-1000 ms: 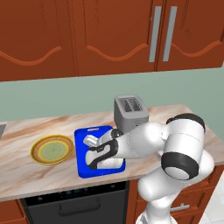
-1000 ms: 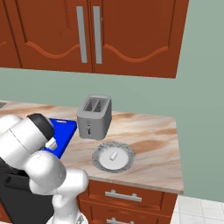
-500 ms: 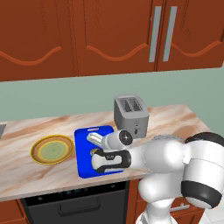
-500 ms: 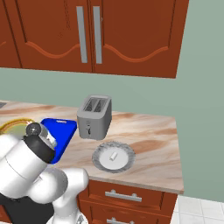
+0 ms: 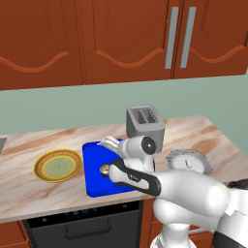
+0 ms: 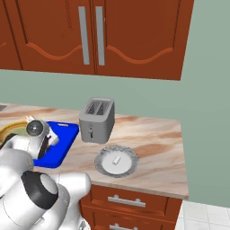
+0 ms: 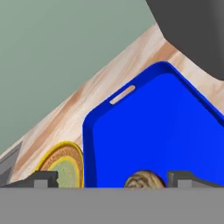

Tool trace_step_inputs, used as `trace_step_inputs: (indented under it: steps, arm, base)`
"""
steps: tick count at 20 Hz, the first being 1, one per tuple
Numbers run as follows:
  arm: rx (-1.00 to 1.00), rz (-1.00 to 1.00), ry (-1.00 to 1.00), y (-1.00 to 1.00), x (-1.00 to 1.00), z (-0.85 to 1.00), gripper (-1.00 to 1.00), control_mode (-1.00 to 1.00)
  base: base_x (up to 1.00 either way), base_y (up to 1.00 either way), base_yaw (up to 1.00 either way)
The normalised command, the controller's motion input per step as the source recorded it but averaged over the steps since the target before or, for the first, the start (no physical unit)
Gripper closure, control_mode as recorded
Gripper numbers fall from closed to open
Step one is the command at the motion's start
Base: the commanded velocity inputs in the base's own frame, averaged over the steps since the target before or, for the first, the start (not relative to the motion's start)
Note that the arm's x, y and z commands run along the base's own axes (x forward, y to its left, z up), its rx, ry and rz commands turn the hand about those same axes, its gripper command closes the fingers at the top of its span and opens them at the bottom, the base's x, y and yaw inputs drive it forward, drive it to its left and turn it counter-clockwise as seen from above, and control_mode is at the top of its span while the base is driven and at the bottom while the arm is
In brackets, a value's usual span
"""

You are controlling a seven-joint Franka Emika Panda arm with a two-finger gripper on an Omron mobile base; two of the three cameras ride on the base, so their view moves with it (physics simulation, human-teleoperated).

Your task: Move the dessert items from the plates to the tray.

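2 dessert pieces matter here, and 1 already sits in place. Along the marbled beige countertop (image 5: 29, 193), the flat bright blue tray (image 5: 94, 181) lies between the silver toaster (image 5: 144, 123) and the yellow-rimmed plate with an olive-green centre (image 5: 58, 166), which looks bare. The grey ridged plate (image 6: 103, 158) sits well apart, on the toaster's other side, with the tiny white oblong piece (image 6: 117, 160) on it. The two-finger gripper (image 7: 113, 180) hangs over the tray, jaws wide and holding nothing, the small brown cupcake (image 5: 104, 169) resting on the tray below its tips. Risk: dipping carelessly, a fingertip could knock the cupcake over.
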Motion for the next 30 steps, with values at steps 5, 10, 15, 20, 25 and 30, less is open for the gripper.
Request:
trace_step_inputs:
  steps: [5, 10, 15, 20, 25, 30]
  arm:
    - [-0.02, -0.01, 0.02, 0.1, -0.01, 0.96, -1.0, -1.0]
    - [-0.02, 0.0, 0.05, 0.07, -0.24, 0.73, -1.0, -1.0]
    - [0.0, 0.01, -0.07, -0.15, -1.0, 0.01, -1.0, -1.0]
    - [0.0, 0.05, -0.02, -0.3, -1.0, 0.0, -1.0, -1.0]
    - [0.0, 0.18, 0.0, -0.06, -0.73, 0.0, -1.0, -1.0]
    - [-0.01, 0.18, 0.07, -0.08, -0.59, 0.21, -1.0, -1.0]
  base:
    - [0.0, 0.0, 0.0]
    - [0.0, 0.0, 0.0]
    - [0.0, 0.0, 0.0]
    - [0.0, 0.0, 0.0]
    - [0.0, 0.0, 0.0]
    - [0.0, 0.0, 0.0]
